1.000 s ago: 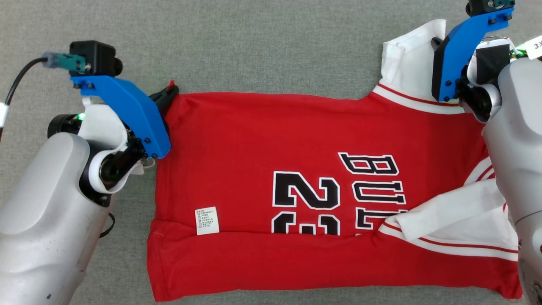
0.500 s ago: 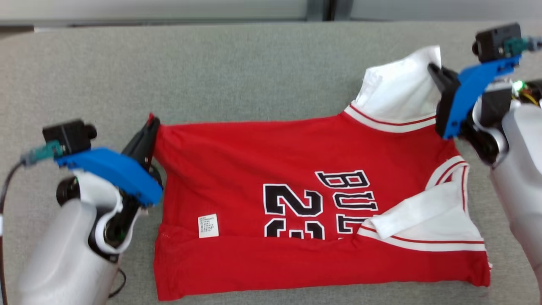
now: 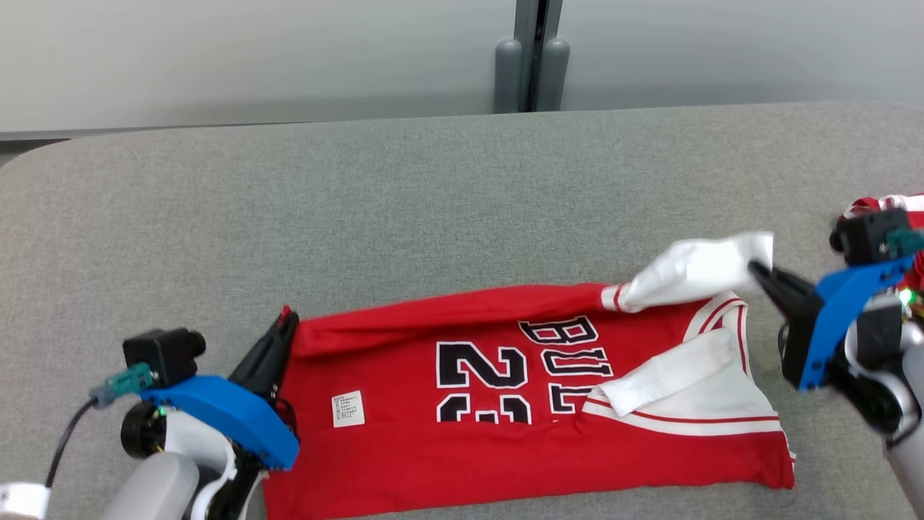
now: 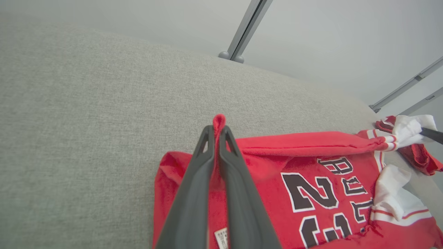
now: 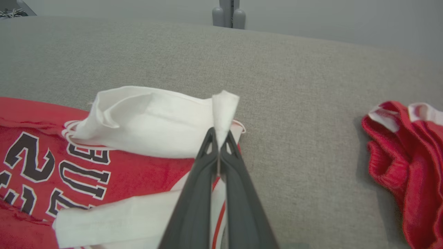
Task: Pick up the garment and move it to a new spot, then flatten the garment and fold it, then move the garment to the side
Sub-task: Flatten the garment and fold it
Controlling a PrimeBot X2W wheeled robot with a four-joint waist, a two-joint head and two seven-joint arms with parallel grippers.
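The garment (image 3: pixel 462 426) is a red jersey with white sleeves and black lettering, lying across the grey surface near its front edge. My left gripper (image 3: pixel 284 325) is shut on the garment's red far-left corner (image 4: pixel 218 122), which pokes out past the fingertips. My right gripper (image 3: pixel 756 271) is shut on the white sleeve (image 3: pixel 693 278) at the far right, and the pinched cloth (image 5: pixel 224 103) sticks up beyond the tips. The far edge of the garment hangs lifted between the two grips and leans toward me over the lettering. A second white sleeve (image 3: pixel 671 372) lies folded on the red body.
The grey padded surface (image 3: pixel 433 202) extends far behind the garment. Another red and white cloth (image 5: pixel 405 155) lies bunched at the right, close to my right arm. A pale wall with a grey post (image 3: pixel 530 65) stands behind the surface's far edge.
The head view has tilted up, bringing the wall into sight. Both grippers have raised the garment's far edge and drawn it toward me, so the visible red body is narrower.
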